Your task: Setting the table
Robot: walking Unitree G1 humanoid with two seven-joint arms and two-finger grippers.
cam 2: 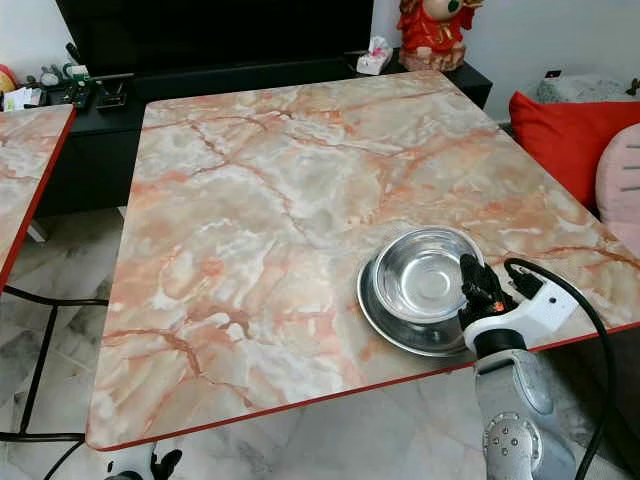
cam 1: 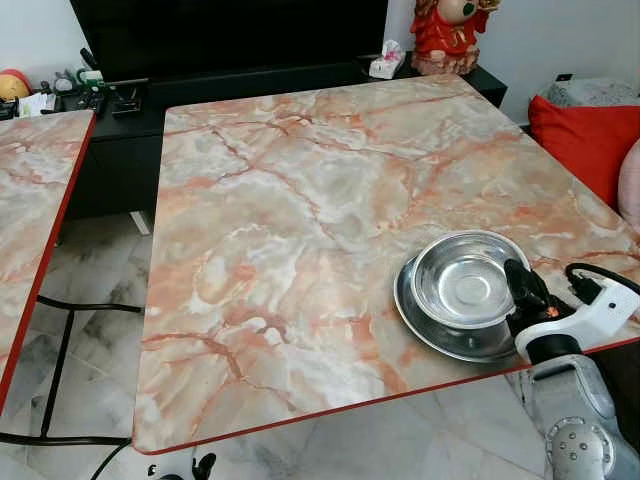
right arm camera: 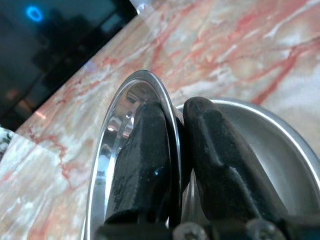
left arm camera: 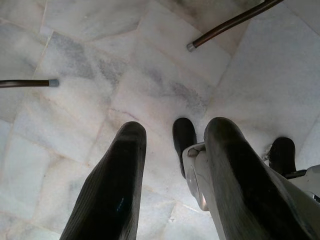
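Note:
A shiny steel bowl (cam 1: 465, 278) is held just above a flat steel plate (cam 1: 425, 322) near the front right corner of the marble-patterned table (cam 1: 300, 220). My right gripper (cam 1: 522, 285) is at the bowl's right rim. In the right wrist view its two black fingers (right arm camera: 145, 155) are shut on the thin rim of the bowl (right arm camera: 120, 115), one inside and one outside. My left gripper (left arm camera: 172, 165) hangs over the tiled floor with its fingers apart and nothing between them.
A second marble table (cam 1: 30, 190) stands at the left. A dark TV cabinet (cam 1: 130, 120) with small items runs along the back, with a red figurine (cam 1: 445, 30) on it. Red cushions (cam 1: 590, 135) lie at the right. Dark metal table legs stand on the floor (cam 1: 90, 330).

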